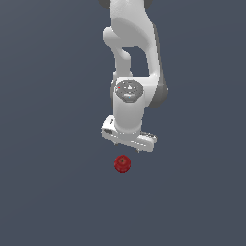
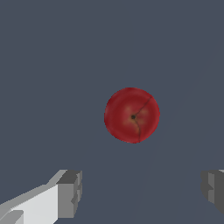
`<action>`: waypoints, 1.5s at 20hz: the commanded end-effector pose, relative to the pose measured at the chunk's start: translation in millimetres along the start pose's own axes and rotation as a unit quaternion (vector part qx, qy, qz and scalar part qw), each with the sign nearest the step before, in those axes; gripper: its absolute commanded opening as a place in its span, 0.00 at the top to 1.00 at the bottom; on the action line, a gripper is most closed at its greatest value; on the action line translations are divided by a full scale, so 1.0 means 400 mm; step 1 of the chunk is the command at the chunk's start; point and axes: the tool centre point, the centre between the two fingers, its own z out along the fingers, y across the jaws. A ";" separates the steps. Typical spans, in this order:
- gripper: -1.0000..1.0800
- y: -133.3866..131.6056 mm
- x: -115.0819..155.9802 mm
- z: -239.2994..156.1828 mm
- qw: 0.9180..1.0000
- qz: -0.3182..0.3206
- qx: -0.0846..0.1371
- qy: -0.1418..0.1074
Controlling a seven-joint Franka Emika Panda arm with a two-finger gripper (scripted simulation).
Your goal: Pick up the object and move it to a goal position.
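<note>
A small dark-red apple [image 1: 122, 164] rests on the grey floor in the exterior view, just in front of and below the white gripper [image 1: 128, 145]. The wrist view looks straight down on the apple [image 2: 132, 115], its dimpled top facing the camera. The gripper [image 2: 142, 192] is open, with its grey fingertips [image 2: 72, 192] spread wide apart and nothing between them. The apple lies ahead of the gap between the fingers, apart from both.
The white arm [image 1: 132, 48] reaches down from the top of the exterior view. A plain dark grey surface [image 1: 48, 192] surrounds the apple on all sides.
</note>
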 end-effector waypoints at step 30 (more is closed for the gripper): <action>0.04 0.018 0.104 0.180 0.983 0.182 -0.005 -0.003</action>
